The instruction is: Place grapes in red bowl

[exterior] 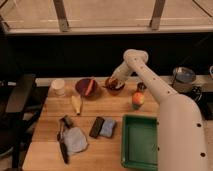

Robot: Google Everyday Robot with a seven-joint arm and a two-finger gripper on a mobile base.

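The red bowl [116, 89] stands at the back of the wooden table, right of a purple bowl [85, 89] that holds an orange carrot [89, 86]. My gripper [113, 82] hangs from the white arm and sits low over the red bowl, right at its rim. A dark red mass shows under the gripper inside the bowl. I cannot tell the grapes apart from the bowl there. They show nowhere else on the table.
A white cup [58, 86] and a banana [76, 104] lie on the left. An orange-yellow fruit [138, 100] and a small dark can [141, 87] are right of the bowl. A green tray [140, 143], a blue sponge [107, 127], a dark bar [96, 126] and a grey cloth [75, 140] lie in front.
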